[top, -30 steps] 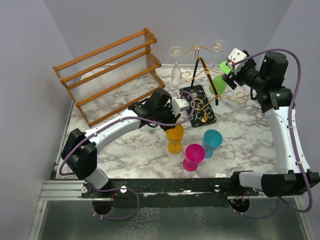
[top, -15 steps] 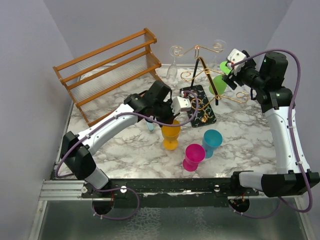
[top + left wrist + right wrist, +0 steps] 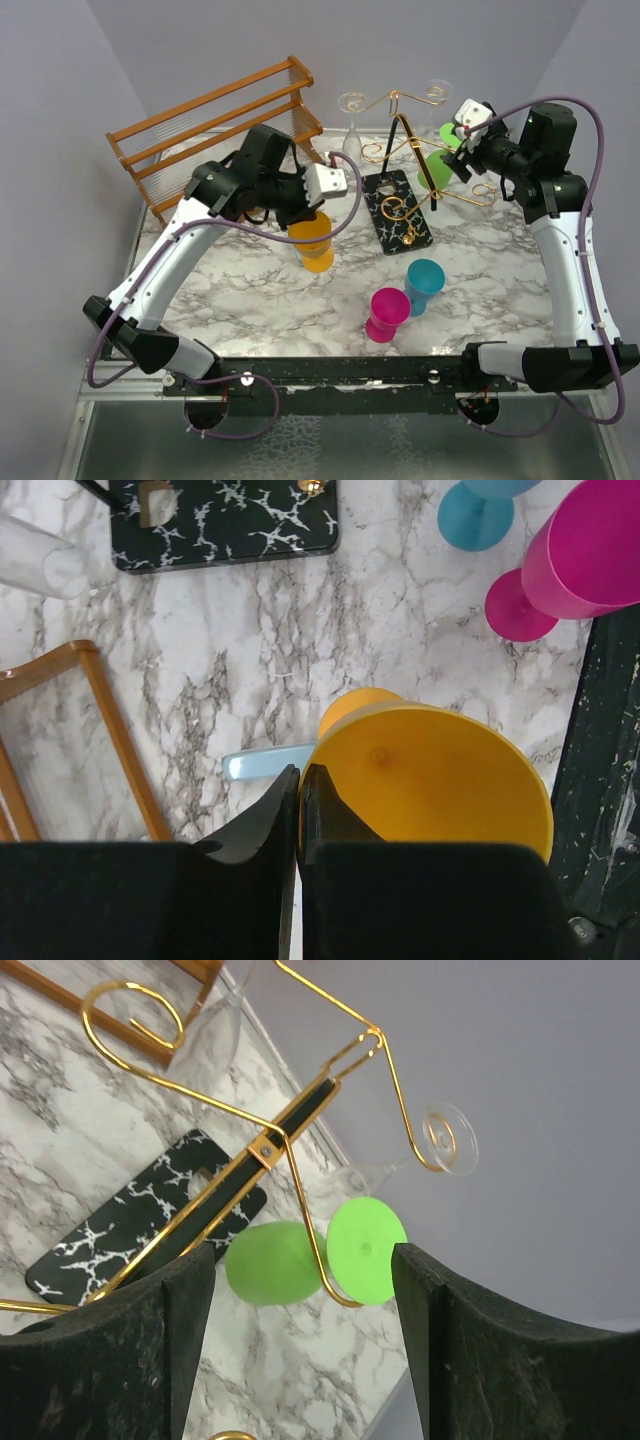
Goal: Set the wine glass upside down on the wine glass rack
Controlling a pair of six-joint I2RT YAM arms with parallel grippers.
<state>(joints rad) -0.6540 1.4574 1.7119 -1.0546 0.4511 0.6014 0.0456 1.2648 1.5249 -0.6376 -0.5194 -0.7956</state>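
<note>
A brown wooden shelf (image 3: 215,140) stands at the back left of the marble-patterned table (image 3: 250,290). Just to its right, the left gripper (image 3: 300,785) is closed on the rim of an orange glass (image 3: 314,240), one finger inside the bowl and one outside, holding it upright and mouth-up, left of the wine glass rack (image 3: 398,208) and not on it. Its foot is clear of the table. Toward the near edge, a pink glass (image 3: 386,312) and a teal glass (image 3: 424,284) stand upright side by side. The rack's black, white-veined base sits at back centre, its slanted post carrying curly gold wire arms. A clear glass (image 3: 352,130) hangs bowl-down from the rack's left arm. A green glass (image 3: 270,1260) hangs tilted on a right-hand arm, the wire passing between its bowl and its foot. The right gripper (image 3: 300,1255) is spread wide on either side of the green glass, gripping nothing.
</note>
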